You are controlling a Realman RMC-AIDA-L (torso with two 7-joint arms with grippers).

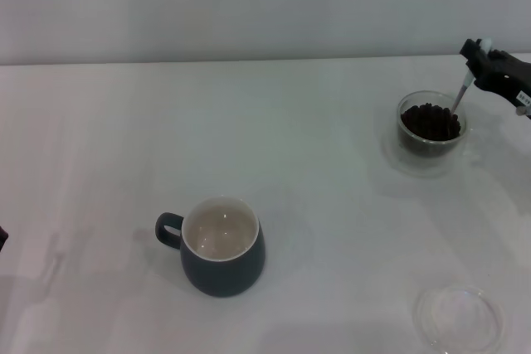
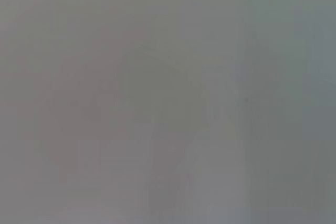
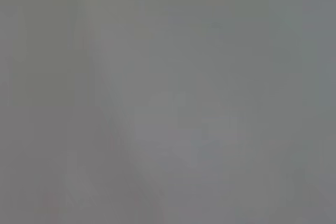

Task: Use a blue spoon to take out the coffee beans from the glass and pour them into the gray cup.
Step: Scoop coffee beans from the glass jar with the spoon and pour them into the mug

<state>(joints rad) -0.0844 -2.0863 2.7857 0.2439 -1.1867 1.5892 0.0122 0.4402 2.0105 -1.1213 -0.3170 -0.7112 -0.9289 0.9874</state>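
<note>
In the head view, the glass [image 1: 431, 130] stands at the far right of the white table, filled with dark coffee beans [image 1: 430, 120]. My right gripper [image 1: 479, 57] is just beyond and right of the glass, shut on the blue spoon [image 1: 464, 87]. The spoon slants down, its lower end dipped into the beans. The gray cup [image 1: 221, 245] stands near the front centre-left, handle to the left, cream inside showing nothing in it. My left gripper is out of view; only a dark sliver shows at the left edge. Both wrist views show only a grey blur.
A flat clear glass saucer [image 1: 459, 318] lies at the front right of the table. The white table [image 1: 315, 188] stretches between the glass and the gray cup. A pale wall runs along the back.
</note>
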